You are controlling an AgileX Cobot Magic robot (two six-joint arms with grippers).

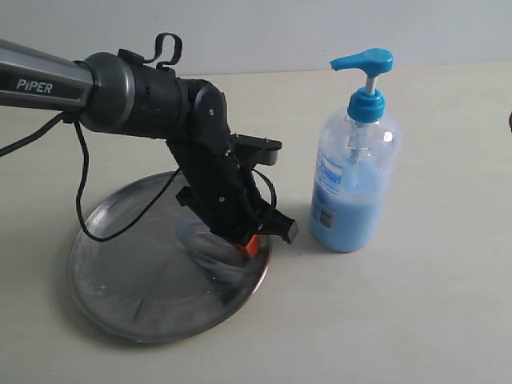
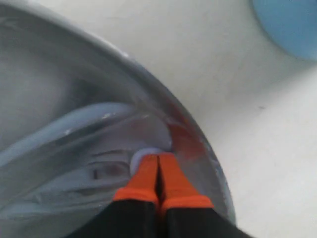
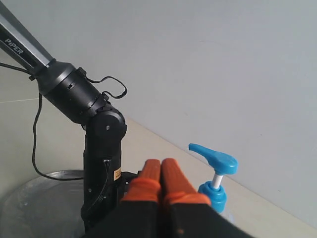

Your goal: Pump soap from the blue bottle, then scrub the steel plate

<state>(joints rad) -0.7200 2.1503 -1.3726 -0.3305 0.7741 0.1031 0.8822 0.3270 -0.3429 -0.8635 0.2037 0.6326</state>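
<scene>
On the left of the pale surface point(image 1: 424, 320) lies the steel plate point(image 1: 112, 280), flat and wide, its grey face streaked with a thin film of light blue soap point(image 1: 200, 248). The left arm point(image 1: 120, 88) slants down over it, and the left end effector point(image 1: 250, 246) is clenched, orange fingertips point(image 2: 146, 171) pressed together with nothing between them, their ends touching the plate point(image 2: 39, 64) just inside its right rim, in the smeared soap point(image 2: 74, 124). Just beside the plate, to its right and apart from it, the blue bottle point(image 1: 352, 192) stands upright, roughly half full of blue liquid, pump head up. The right end effector point(image 3: 161, 171) is clenched and empty, held high and nearly level, well back from the bottle's pump point(image 3: 215, 161).
</scene>
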